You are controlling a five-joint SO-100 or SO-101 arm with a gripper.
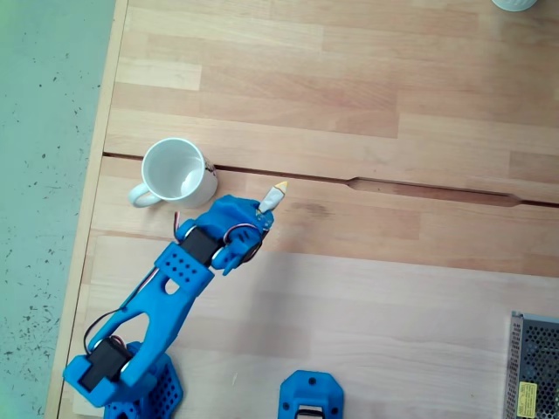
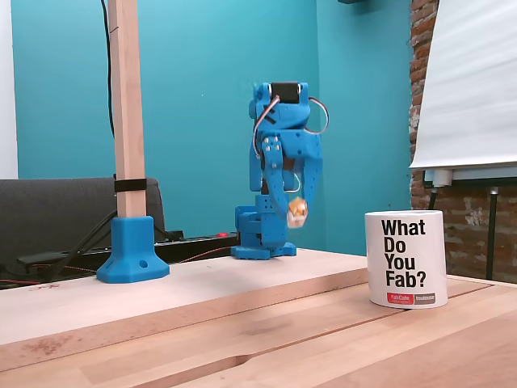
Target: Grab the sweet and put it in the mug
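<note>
Tool [image 2: 292,212] grips sweet [image 1: 274,195] in air, right of mug [image 1: 175,173].

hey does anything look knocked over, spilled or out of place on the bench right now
Nothing stands out. The mug stands upright and looks empty, and the end effector holds the sweet in the air, clear of the wooden table.

mug [image 2: 404,259]: glossy ceramic | table [image 1: 367,288]: smooth pale wood | arm [image 1: 175,288]: matt blue plastic
</note>
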